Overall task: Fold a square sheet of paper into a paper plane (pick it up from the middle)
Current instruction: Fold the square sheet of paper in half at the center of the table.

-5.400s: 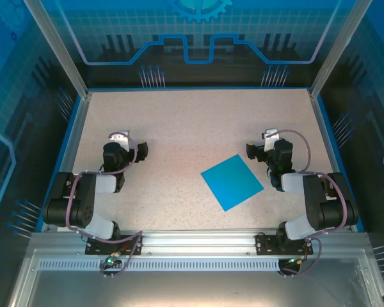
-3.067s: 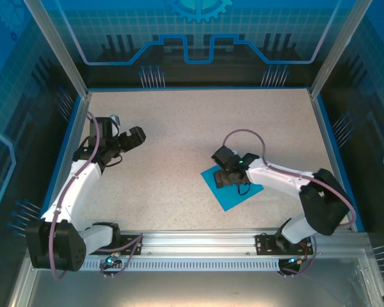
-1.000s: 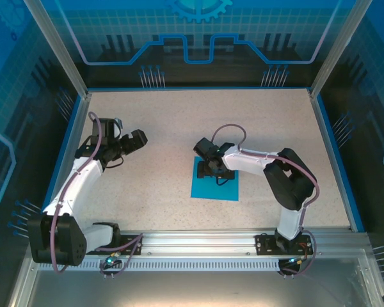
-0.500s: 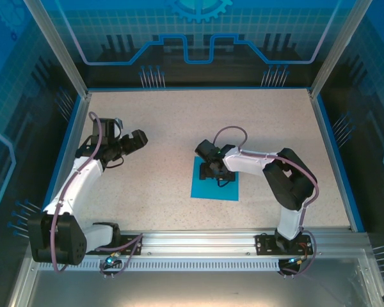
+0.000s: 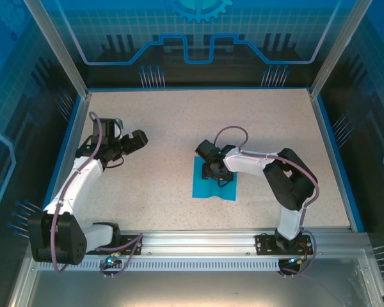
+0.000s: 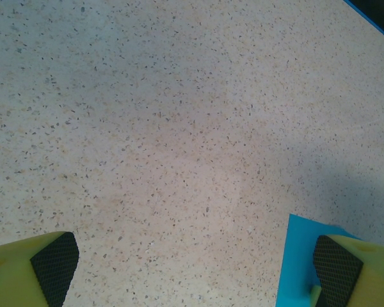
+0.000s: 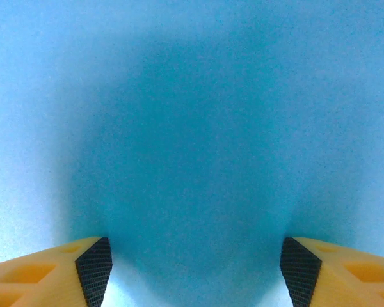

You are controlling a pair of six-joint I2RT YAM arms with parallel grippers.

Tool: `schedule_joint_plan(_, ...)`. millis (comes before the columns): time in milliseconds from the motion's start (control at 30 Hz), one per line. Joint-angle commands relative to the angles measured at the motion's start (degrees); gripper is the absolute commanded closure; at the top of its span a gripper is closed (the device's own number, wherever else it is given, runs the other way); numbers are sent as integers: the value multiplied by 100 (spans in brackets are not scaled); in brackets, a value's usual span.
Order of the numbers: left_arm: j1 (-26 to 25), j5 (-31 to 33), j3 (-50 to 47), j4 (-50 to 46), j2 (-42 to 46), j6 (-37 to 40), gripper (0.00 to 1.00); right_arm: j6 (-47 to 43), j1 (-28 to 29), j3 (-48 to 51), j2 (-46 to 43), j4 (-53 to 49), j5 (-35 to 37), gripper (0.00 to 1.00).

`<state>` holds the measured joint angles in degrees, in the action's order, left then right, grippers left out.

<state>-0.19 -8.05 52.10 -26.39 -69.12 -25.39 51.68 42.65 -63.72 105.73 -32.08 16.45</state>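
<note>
R hand point(image 5: 212, 171) on square sheet of paper point(image 5: 202, 190), mid table point(image 5: 179, 115); L hand point(image 5: 139, 139) far left.

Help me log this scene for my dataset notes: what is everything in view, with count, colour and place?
square sheet of paper: one, bright blue, middle of the table, under the right gripper.
table: one, speckled beige with a blue edge, bearing the sheet.
enclosure walls: several, blue patterned, behind and beside the table.
metal rail: one, silver, at the near edge, carrying both arm bases.
left arm and right arm: two, white and black.
left gripper: one, yellow and black, open, over bare table at the left.
right gripper: one, yellow and black, jaws apart, down on the sheet's middle.
</note>
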Motion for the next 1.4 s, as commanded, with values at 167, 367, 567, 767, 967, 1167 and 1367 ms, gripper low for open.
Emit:
schedule_joint_plan(167,-47,-189,165,-112,-22,14,1,-44,-73,266,97,207,-493,39)
schedule_joint_plan(367,-54,-766,54,47,-109,-471,2,-375,-123,340,-579,1382,-1699,61)
schedule_joint_plan(567,-533,-1504,-486,784,-287,-1055,8,-96,-486,892,-859,3474,-3636,76)
schedule_joint_plan(767,-1340,-2038,-896,1910,-737,-1720,15,291,-831,1244,-680,4599,-4574,78)
schedule_joint_plan(967,-1910,-2024,-1037,2756,-1313,-2139,24,273,-1082,1598,-540,4789,-4700,78)
schedule_joint_plan(1167,-2232,-1835,-900,3087,-1905,-2247,41,-150,-1187,1605,-366,4164,-4565,77)
schedule_joint_plan(1367,-2447,-1499,-645,3222,-2465,-2258,60,-343,-1221,1547,-117,3851,-4493,77)
